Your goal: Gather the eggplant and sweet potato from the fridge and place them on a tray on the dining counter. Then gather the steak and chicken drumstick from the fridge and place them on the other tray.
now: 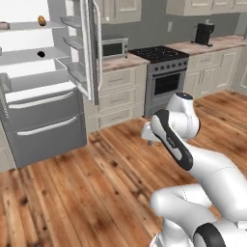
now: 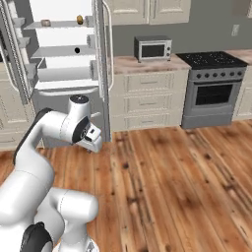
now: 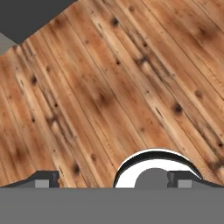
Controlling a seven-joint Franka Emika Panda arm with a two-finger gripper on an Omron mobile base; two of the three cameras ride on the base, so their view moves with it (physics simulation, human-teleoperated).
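Left base view shows a rendered kitchen with the fridge (image 1: 46,91) standing open at the far left, its pale shelves lit and its door (image 1: 91,48) swung out beside the cream cabinets. On the top shelf of the fridge sits a small tan-brown lump, probably the chicken drumstick (image 1: 42,20); a small dark object (image 1: 41,54) lies one shelf below it, too small to name. Right base view shows the same shelves, with the tan lump (image 2: 79,19) near the right end of the top shelf and a second small pale piece (image 2: 46,22) to its left, which cannot be identified.

The white arm is folded low, well apart from the fridge, its hand pointing down at the wooden floor (image 3: 109,87). Hand view shows the fingers (image 3: 43,179) spread wide with nothing between them.

The step in hand looks like reaching into the fridge for a food item. To do it well, the base likely needs to come nearer the fridge first. The arm should then rise to top-shelf height, enter between the open door and the shelf edges, and approach the lump level, with the spread fingers straddling it before closing.
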